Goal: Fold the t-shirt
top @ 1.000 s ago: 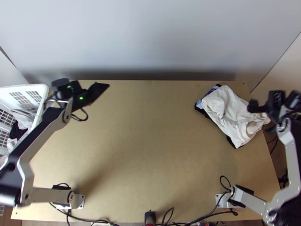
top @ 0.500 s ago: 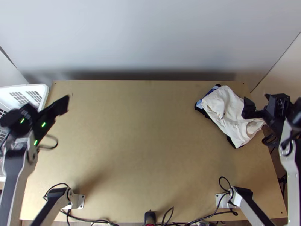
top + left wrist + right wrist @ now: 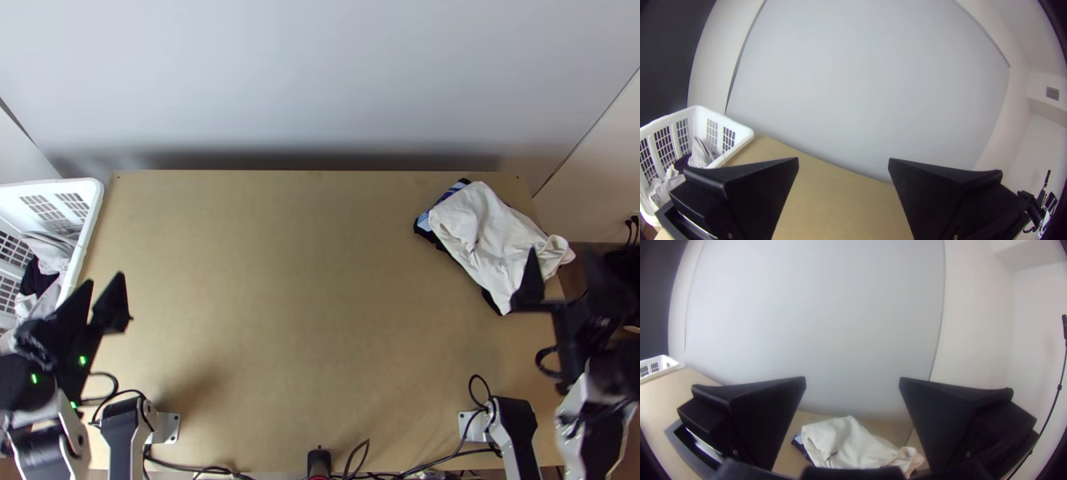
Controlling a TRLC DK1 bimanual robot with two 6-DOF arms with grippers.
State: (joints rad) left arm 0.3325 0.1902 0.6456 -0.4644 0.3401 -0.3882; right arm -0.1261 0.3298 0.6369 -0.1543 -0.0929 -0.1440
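A pale, smooth wall [image 3: 320, 88] rises behind the wooden surface [image 3: 320, 320], its plain tan top stretching between the left claw [image 3: 104, 286] and the right claw [image 3: 564, 260].

Both arms have drawn back over the last second. The left claw has left the far part of the surface and now hangs nearer its own base; the right claw has come back toward its base too. The white cloth [image 3: 480, 232], probably the t-shirt, has not shifted: it lies just beyond the right claw and a little toward the left one. That suggests a release and a retreat, either with this garment done or ahead of a fresh one. Both claws are spread wide with nothing between their fingers.

The white cloth is soft and matte, gathered into a rough slanting four-sided heap, its end toward the right side rumpled and puckered. I cannot count its folds. It rests on dark cloth [image 3: 490, 300] with a blue-striped edge [image 3: 453, 192]. If it is meant to be finished, that loose end may want flattening.

Beside the left claw, farther out and beyond, stands a white basket [image 3: 94, 200] of slotted, rigid plastic, holding crumpled grey and dark clothes [image 3: 36, 280].
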